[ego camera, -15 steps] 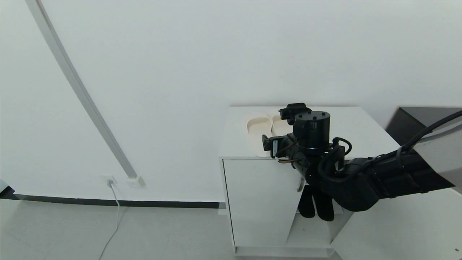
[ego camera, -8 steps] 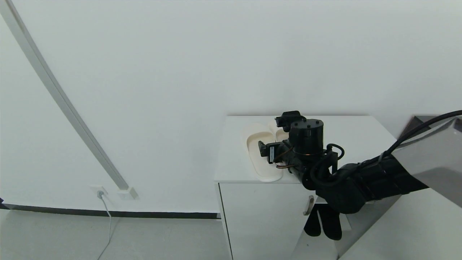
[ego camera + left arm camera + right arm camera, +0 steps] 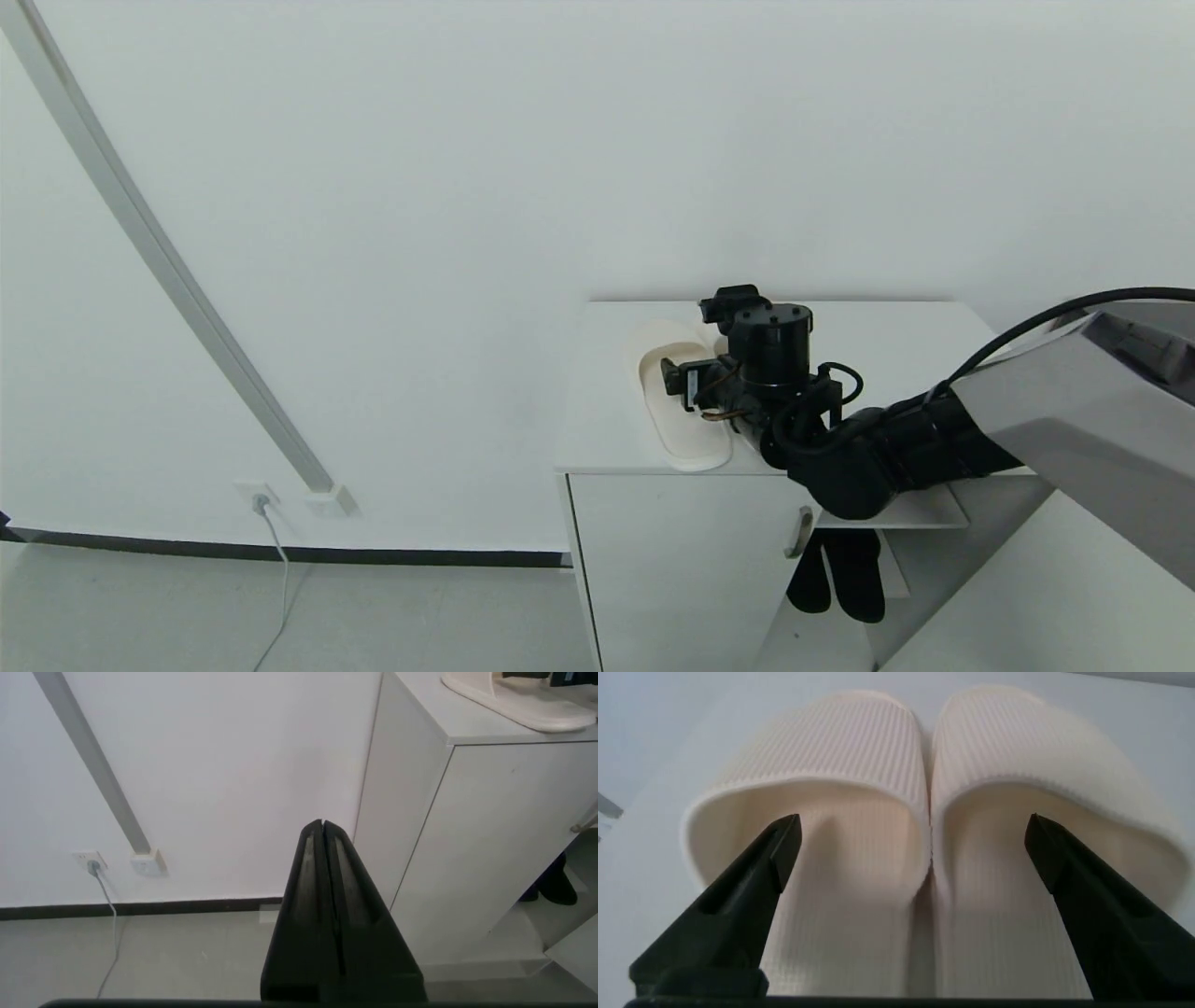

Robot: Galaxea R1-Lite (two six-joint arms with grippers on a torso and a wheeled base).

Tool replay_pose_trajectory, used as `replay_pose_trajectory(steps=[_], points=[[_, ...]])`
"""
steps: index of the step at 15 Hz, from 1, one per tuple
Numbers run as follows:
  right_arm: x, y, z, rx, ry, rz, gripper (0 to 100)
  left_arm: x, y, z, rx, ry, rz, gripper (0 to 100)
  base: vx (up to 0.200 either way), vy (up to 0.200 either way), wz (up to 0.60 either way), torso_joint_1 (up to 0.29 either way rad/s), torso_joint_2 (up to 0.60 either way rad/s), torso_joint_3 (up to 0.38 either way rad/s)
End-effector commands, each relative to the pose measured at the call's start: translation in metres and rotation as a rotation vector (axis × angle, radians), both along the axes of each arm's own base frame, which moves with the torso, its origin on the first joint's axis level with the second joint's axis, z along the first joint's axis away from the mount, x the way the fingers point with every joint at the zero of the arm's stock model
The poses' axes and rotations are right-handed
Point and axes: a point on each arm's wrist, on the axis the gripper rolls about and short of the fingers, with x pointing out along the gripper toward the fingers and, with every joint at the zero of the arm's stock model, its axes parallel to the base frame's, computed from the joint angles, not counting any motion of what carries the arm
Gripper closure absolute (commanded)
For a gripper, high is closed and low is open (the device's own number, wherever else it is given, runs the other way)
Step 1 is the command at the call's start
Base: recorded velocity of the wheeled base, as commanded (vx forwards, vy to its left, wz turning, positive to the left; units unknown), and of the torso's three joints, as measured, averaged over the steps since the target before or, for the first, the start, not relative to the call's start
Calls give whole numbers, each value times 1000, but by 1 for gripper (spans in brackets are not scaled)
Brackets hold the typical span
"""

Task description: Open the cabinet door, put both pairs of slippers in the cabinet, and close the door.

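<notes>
A pair of cream slippers [image 3: 674, 420] lies side by side on the left part of the white cabinet's top [image 3: 896, 355]. My right gripper [image 3: 913, 831] is open just above them, one finger [image 3: 738, 905] at each slipper's opening. In the head view the right wrist [image 3: 770, 350] covers the inner slipper. A pair of black slippers [image 3: 840, 583] stands inside the cabinet's open right half, under a shelf [image 3: 920, 518]. My left gripper [image 3: 322, 859] is shut and empty, out in front of the cabinet, at about the height of its top.
The cabinet's left door [image 3: 672, 569] is closed, with a handle [image 3: 798, 532] at its edge. The open right door [image 3: 1018, 597] sticks out at the lower right. A wall socket with a cable [image 3: 261, 499] and a slanted conduit [image 3: 168, 261] are on the left.
The head view shifted, so the cabinet sits lower in the picture. My right arm has moved forward over the cabinet top, further onto the cream slippers. The left gripper's motion cannot be judged.
</notes>
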Motion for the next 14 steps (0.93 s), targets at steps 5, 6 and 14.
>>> replay_pose_trajectory(steps=[5, 6, 14], points=[[26, 7, -7, 1, -11, -21, 100, 0, 0, 0, 0, -1, -2, 100, 0, 0, 0, 0, 0, 0], [27, 7, -6, -2, -7, -21, 100, 0, 0, 0, 0, -1, 0, 100, 0, 0, 0, 0, 0, 0], [20, 3, 8, 12, -26, -20, 100, 0, 0, 0, -2, -1, 0, 100, 0, 0, 0, 0, 0, 0]])
